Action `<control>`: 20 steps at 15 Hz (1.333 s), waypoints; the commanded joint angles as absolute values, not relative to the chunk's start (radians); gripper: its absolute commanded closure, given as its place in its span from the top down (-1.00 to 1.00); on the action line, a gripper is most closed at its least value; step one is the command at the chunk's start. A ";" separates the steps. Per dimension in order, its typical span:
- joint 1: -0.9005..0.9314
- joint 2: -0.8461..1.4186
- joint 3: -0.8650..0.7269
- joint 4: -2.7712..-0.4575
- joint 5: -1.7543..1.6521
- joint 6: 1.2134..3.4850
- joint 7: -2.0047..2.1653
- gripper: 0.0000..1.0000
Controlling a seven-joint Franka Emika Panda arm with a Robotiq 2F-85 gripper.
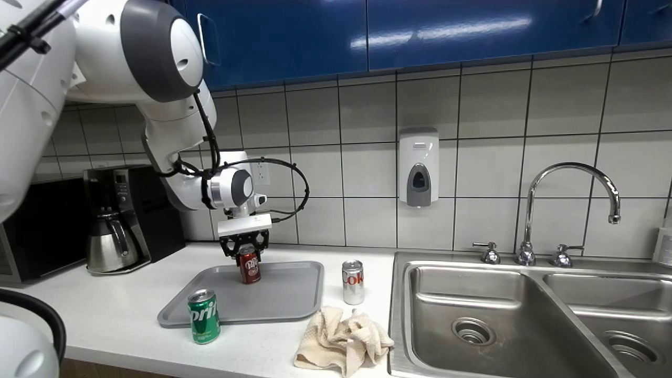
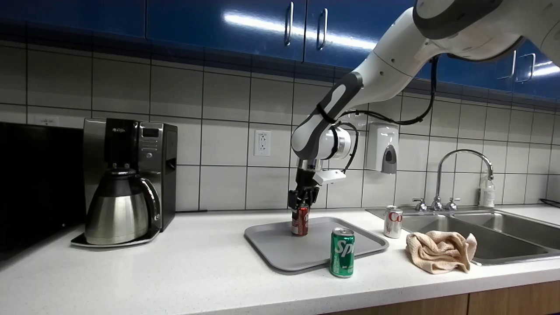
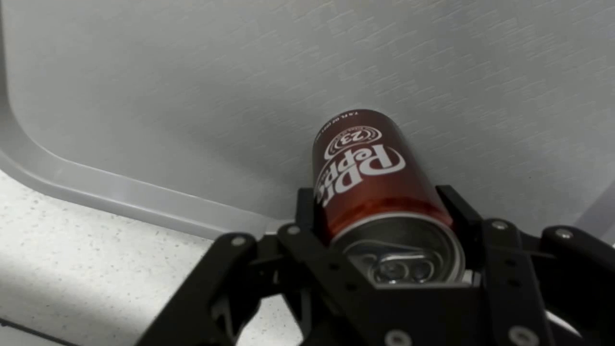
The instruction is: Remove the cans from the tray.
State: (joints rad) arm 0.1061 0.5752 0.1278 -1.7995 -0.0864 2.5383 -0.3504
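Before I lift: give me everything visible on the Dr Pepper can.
The Dr Pepper can is small and dark red, apparently printed metal, with white lettering, a round "23" emblem, and a silvery-rimmed lid with a pull tab; whether it is opened isn't clear. It stands upright on the grey tray, toward the tiled wall, with no gap visible under its base. The black fingers grip it from both sides, near its top.

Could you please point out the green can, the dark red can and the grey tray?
Green can (image 1: pixel 204 318), in an exterior view: its printed side.
Dark red can (image 3: pixel 377 185), in the wrist view: its red side.
Grey tray (image 2: pixel 284 247), in an exterior view: its flat surface.
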 commanded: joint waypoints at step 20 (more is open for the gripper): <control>0.100 0.513 0.131 -1.815 -0.104 2.539 -0.334 -0.23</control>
